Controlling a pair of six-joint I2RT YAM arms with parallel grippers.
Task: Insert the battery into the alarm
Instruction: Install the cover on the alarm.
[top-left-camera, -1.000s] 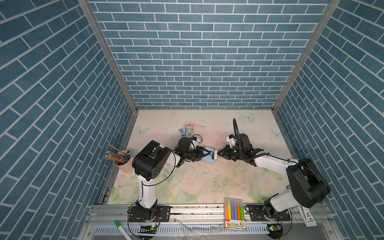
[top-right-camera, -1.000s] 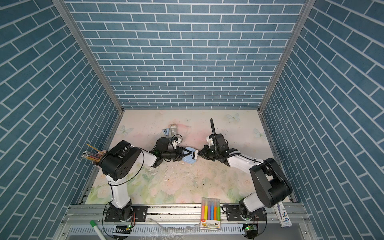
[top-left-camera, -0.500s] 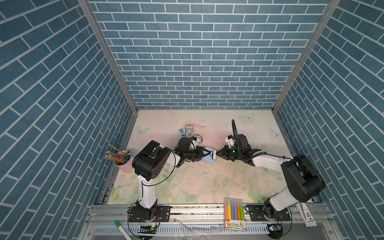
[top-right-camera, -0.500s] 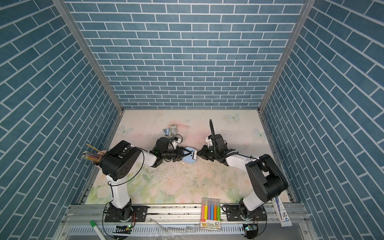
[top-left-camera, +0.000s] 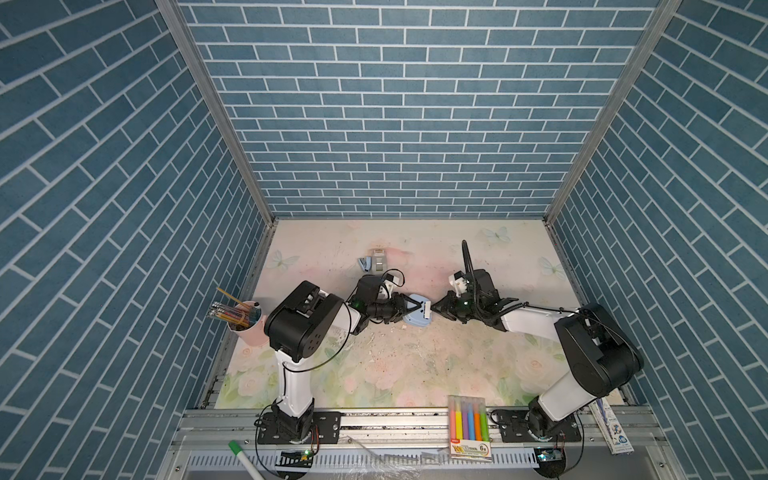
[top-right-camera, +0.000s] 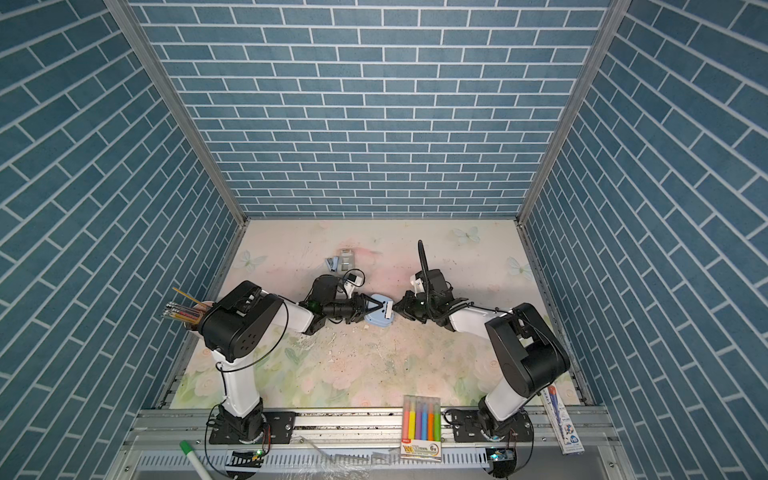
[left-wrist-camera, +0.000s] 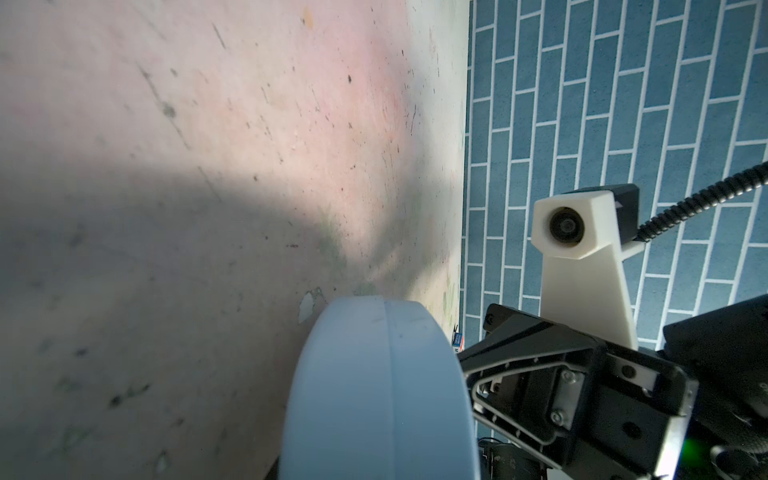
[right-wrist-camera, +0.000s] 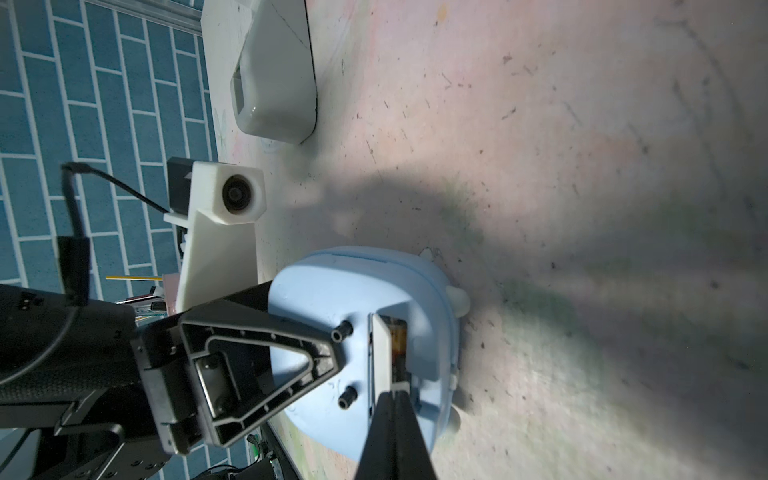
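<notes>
Midway across the worktop (top-left-camera: 415, 365) in both top views, the left gripper (top-left-camera: 415, 311) pinches the upright alarm (top-left-camera: 417, 323) between its fingers (top-left-camera: 409, 308). Its blue rim fills the left wrist view; the right wrist view shows the right gripper (right-wrist-camera: 392, 392) with fingers (right-wrist-camera: 395, 432) pressed together at the slot (right-wrist-camera: 402, 365), where the battery (right-wrist-camera: 399, 337) shows its copper end.

Only my right arm (top-left-camera: 534, 323) moved: the elbow swung in toward the middle and the right gripper (top-left-camera: 433, 308) crept the last bit over to the blue clock (top-left-camera: 417, 320), so its pinched-together tips now sit right at the slot (right-wrist-camera: 400, 338) in the clock's back
</notes>
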